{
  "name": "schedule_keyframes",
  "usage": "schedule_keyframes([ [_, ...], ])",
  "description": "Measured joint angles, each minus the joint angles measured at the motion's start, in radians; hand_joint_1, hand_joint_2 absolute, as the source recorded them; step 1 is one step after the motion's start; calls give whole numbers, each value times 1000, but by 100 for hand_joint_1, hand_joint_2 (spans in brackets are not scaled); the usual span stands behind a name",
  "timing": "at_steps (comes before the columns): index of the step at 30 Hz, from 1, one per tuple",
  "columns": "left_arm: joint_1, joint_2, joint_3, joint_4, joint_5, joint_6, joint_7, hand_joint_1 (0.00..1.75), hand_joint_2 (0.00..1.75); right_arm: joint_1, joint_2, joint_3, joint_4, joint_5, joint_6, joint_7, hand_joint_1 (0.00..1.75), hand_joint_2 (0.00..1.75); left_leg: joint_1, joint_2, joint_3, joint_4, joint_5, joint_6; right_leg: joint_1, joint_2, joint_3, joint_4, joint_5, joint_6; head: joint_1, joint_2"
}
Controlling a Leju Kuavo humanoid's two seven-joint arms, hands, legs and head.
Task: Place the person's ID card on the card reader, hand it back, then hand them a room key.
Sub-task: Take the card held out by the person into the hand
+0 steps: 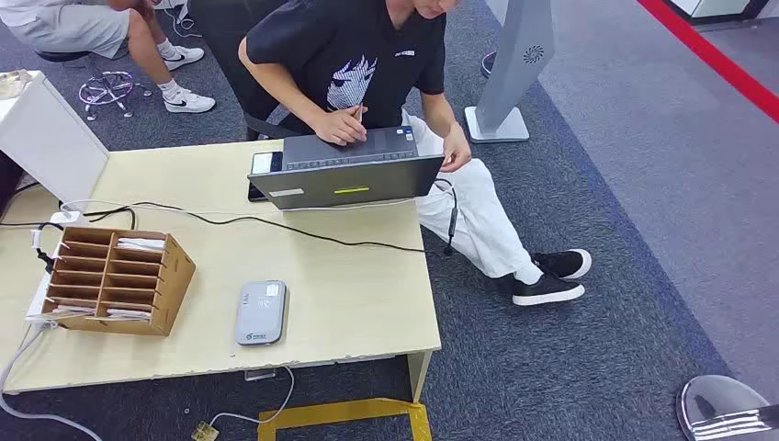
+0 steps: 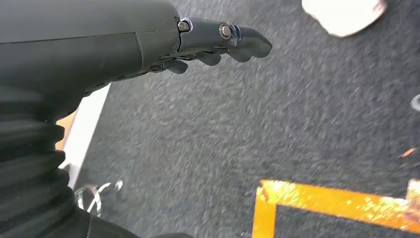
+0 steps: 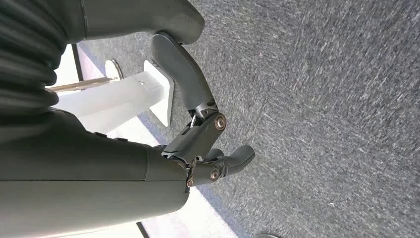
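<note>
A pale wooden rectangular table (image 1: 349, 294) stands on dark grey carpet, seen from above. Taking the small grey rounded card reader (image 1: 260, 312) near the table's front edge as the landmark: it lies flat with nothing on its top. To its left, near but apart, stands a brown wooden sorter box with rows of slots (image 1: 112, 278), some holding thin white cards or slips that may be the room keys. Beyond the reader, at the far edge of the table, sits an open dark grey laptop (image 1: 347, 172). A person in a black T-shirt and white trousers (image 1: 367, 64) sits behind the laptop, one hand on its keyboard. A thin black cable (image 1: 303, 231) runs across the table between the reader and the laptop. I cannot make out an ID card anywhere.

In the wrist views both arms hang over the carpet, away from the reader. The robot's left hand (image 2: 218, 44) holds nothing, its dark fingers loosely extended. The right hand (image 3: 203, 144) also holds nothing, with its thumb out and its fingers partly curled but apart.

By my reading the task has not begun. The next move likely calls for raising a hand toward the person to receive the ID card, then laying it on the reader.
</note>
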Motion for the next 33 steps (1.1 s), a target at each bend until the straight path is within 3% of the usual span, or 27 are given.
schedule_keyframes([
  [9, 18, -33, 2, -109, -1, 2, -117, 0, 175, 9, 4, -6, 0, -2, 0, -15, 0, 175, 0, 0, 0, 0, 0, 0, 0, 0, 0, 0, 0, 0, 0, 0],
  [33, 59, -50, -38, -208, 45, 41, -394, 0, 175, 29, 8, -29, 0, 4, 1, -45, 0, 175, 0, 0, 0, 0, 0, 0, 0, 0, 0, 0, 0, 0, 0, 0],
])
